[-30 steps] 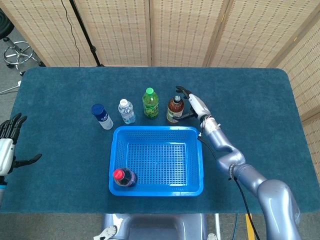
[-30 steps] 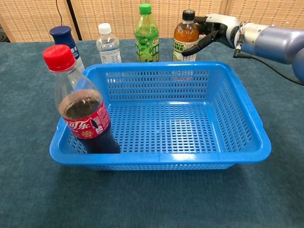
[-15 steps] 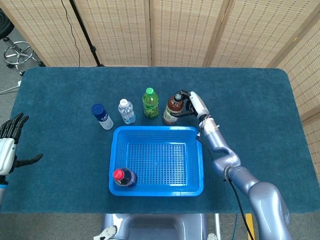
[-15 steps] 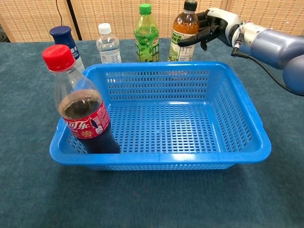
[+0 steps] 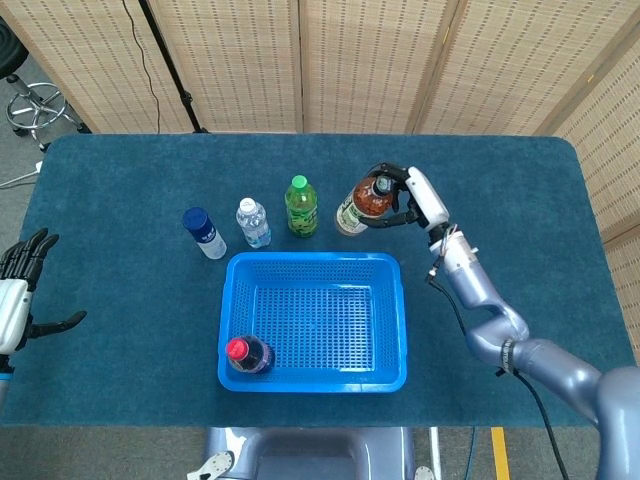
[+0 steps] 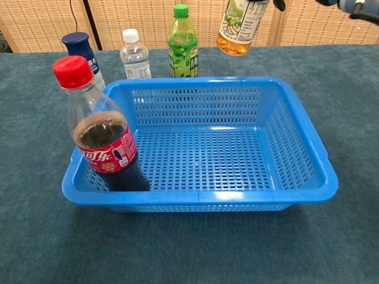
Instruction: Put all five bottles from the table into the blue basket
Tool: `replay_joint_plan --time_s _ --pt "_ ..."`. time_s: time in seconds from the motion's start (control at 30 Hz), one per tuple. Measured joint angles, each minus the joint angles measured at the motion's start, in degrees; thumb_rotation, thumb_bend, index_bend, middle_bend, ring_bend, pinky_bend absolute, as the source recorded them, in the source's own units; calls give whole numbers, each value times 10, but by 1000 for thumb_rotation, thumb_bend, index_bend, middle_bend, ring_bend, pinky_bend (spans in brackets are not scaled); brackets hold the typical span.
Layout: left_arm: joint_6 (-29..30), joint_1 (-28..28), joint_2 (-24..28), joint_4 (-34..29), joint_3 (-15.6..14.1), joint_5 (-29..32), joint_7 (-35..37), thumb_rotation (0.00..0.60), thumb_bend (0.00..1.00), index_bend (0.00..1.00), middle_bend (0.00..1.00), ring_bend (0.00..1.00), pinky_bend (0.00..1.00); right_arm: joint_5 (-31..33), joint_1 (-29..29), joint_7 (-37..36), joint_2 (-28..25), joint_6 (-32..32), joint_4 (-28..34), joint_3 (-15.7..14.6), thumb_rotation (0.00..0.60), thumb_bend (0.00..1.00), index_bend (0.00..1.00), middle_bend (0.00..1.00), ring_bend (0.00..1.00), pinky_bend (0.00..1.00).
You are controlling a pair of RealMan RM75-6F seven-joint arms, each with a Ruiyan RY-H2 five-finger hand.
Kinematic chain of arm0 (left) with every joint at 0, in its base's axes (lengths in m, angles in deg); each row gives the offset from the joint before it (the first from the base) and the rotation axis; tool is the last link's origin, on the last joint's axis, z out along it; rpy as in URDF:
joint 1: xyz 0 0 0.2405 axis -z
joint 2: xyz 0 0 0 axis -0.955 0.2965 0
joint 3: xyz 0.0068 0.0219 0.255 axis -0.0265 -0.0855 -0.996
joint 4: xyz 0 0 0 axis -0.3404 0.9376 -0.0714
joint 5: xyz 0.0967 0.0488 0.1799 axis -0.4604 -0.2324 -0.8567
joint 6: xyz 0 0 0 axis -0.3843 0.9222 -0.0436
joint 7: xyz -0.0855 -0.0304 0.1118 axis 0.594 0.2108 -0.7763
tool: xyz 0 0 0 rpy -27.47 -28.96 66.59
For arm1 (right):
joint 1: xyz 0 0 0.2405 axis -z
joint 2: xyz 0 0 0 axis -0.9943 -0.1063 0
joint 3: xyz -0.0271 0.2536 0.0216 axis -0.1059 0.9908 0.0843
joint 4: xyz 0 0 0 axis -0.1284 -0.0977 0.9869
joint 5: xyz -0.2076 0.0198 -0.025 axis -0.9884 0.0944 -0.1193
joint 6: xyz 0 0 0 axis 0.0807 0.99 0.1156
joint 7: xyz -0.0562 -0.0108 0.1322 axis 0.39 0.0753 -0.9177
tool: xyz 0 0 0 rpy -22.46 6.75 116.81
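Observation:
My right hand (image 5: 412, 199) grips the brown tea bottle (image 5: 364, 204) near its cap and holds it tilted in the air, just behind the far right corner of the blue basket (image 5: 400, 330). In the chest view only the tea bottle's lower part (image 6: 240, 26) shows, hanging above the basket's far rim (image 6: 195, 81). A red-capped cola bottle (image 6: 103, 133) stands in the basket's near left corner. A green bottle (image 5: 300, 207), a clear water bottle (image 5: 253, 223) and a blue-capped bottle (image 5: 204, 233) stand in a row behind the basket. My left hand (image 5: 18, 290) hangs open at the far left table edge.
Woven screens (image 5: 300, 60) stand behind the dark blue table (image 5: 520, 190). A stool (image 5: 35, 105) and a stand pole (image 5: 165, 60) are off the back left. The right arm (image 5: 490, 320) reaches along the basket's right side.
My right hand closed on the tea bottle, lifted it off the table and drew it up and to the right, tilting it. The other bottles and the left hand stayed put.

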Motion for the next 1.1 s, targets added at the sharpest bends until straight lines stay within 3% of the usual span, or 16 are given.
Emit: replay_joint_plan --time_s 0.2,0.43,0.73,1.1 --pt "3 -2 1 -5 -5 -18 1 600 0 0 0 0 0 -10 75 47 -125 -46 188 -17 600 219 644 778 679 725" --pt "14 -6 4 -10 -13 -47 2 600 0 0 0 0 0 -64 158 77 -225 -106 316 -66 600 222 644 778 679 726" --pt "15 -12 4 -7 -20 -53 4 600 0 0 0 0 0 -135 218 117 -241 -159 378 -137 600 227 644 778 679 726" --pt "19 -16 6 -7 -25 -62 7 600 0 0 0 0 0 -150 232 198 -200 -161 426 -161 600 227 644 778 679 725"
